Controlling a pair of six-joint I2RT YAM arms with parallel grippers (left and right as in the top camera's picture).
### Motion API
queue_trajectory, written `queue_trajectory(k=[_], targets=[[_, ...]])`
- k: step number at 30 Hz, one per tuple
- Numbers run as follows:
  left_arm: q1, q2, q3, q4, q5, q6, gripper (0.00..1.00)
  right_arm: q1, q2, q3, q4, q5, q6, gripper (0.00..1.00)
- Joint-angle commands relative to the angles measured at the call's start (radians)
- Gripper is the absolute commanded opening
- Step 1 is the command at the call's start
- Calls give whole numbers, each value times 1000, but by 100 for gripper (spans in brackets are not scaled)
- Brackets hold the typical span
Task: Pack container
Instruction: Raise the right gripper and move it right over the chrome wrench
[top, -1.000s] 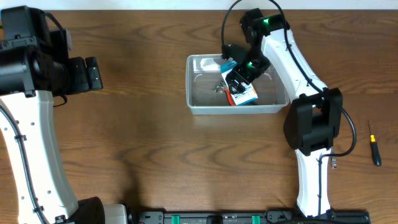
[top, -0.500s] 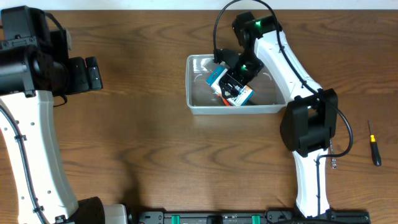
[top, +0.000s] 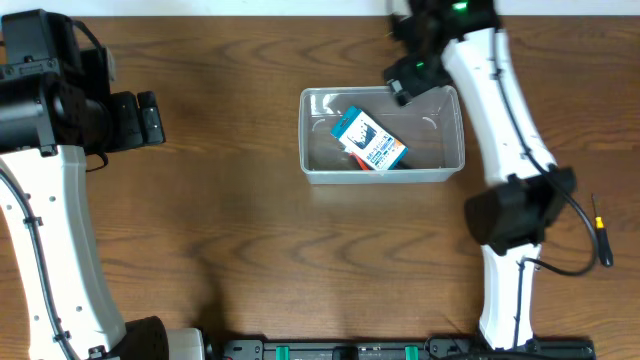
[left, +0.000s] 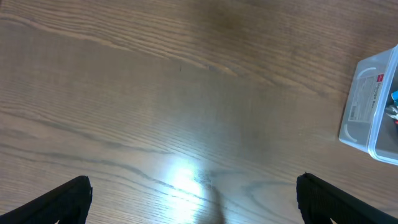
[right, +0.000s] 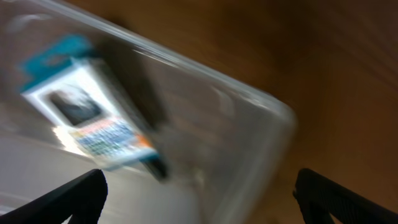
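right claw (right: 199, 199) gapes empty near the container (top: 310, 168) holding a box (top: 368, 141), left claw (left: 193, 202) gapes too.

Container (top: 306, 140) — blue-white box (top: 368, 141) inside, screwdriver (top: 601, 232) apart

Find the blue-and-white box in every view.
Overhead: the blue-and-white box lies in the clear bin, upper centre.
Left wrist: at most a blue sliver at the right edge; cannot tell.
Right wrist: blurred, left of centre.
Shared landmark: the clear bin, in all three.
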Motion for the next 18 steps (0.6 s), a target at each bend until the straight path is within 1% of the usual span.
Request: queue_trajectory(k=[1, 4, 10, 12, 14, 18], targets=[[3, 4, 19, -1, -2, -9, 98, -78, -90, 35, -63, 164, 103, 99], [3, 4, 19, -1, -2, -9, 98, -154, -131, 35, -148, 145, 104, 99], [3, 4, 19, -1, -2, -9, 98, -298, -238, 24, -147, -11, 91, 99], [3, 4, 19, -1, -2, -9, 98, -342, -285, 5, -147, -72, 63, 99], [3, 4, 19, -1, -2, -9, 98, -383, -347, -54, -147, -111, 27, 99], [3, 4, 19, -1, -2, -9, 98, -470, -508, -289, -146, -110, -22, 99]])
